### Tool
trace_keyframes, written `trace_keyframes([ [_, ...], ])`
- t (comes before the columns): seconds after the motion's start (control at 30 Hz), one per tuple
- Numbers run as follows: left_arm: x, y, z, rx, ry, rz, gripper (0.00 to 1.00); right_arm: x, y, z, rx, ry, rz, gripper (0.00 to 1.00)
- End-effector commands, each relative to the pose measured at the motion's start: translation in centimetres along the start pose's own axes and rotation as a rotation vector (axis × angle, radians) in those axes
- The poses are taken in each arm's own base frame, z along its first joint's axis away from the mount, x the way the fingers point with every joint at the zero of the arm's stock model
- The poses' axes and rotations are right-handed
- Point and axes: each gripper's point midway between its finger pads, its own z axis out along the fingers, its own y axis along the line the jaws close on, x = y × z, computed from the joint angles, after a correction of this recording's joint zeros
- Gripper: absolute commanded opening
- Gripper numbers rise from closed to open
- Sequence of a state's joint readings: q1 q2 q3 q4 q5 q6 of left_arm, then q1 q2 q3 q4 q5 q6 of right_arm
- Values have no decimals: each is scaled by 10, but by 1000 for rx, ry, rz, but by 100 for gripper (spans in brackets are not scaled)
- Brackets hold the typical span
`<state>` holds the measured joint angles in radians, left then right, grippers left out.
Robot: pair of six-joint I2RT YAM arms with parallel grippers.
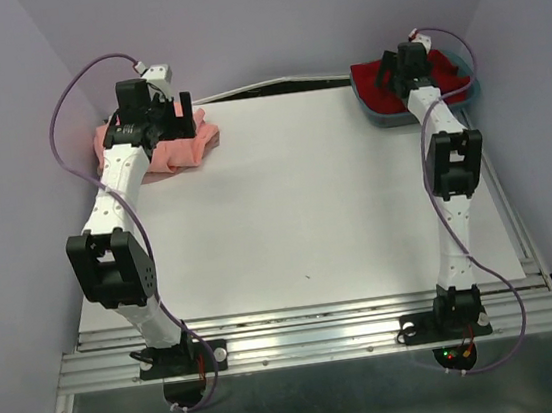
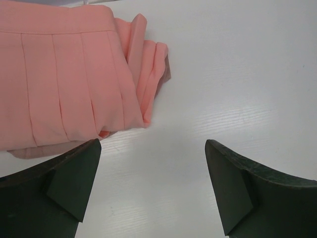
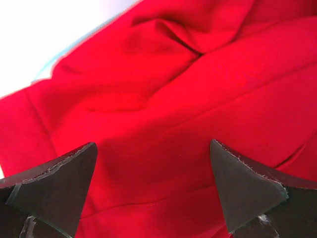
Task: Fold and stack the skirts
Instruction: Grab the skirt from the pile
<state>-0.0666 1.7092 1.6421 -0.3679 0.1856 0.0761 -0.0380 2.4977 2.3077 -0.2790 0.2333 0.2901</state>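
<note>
Cloth looks soft, light, limp; likely slumps when lifted. Pink skirt [image 1: 183, 147] rumpled, far left on bench [image 1: 307, 213]; left fingers [image 2: 74, 183] wide, empty, high above bench near it. Pinch folded edge. Red skirt [image 1: 374, 82] in tray [image 1: 391, 118], far right; right fingers [image 3: 54, 188] wide, empty above it. Pinch raised crease.

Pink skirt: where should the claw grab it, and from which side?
Probably the bunched edge of the pink skirt, where the folds pile up and give something to pinch. The open left claw could come in from the table's middle. The pleated top lies flat, so it is harder to pinch.
</note>
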Motion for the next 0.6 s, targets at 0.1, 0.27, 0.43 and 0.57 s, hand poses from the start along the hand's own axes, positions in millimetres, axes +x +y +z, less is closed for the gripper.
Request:
trace_keyframes([
  [0.1, -19, 6, -23, -38, -59, -1, 99, 31, -23, 6, 66, 50, -112, 100],
  [0.27, -16, 6, -24, -43, -53, -2, 99, 44, -27, 13, 75, 79, -138, 70],
  [0.43, -13, 4, -25, -32, -45, -3, 99, 9, -10, 3, 10, 27, -150, 28],
  [0.57, -9, 0, -22, -6, -38, -18, 99, -49, 2, -20, -21, -102, -146, 1],
])
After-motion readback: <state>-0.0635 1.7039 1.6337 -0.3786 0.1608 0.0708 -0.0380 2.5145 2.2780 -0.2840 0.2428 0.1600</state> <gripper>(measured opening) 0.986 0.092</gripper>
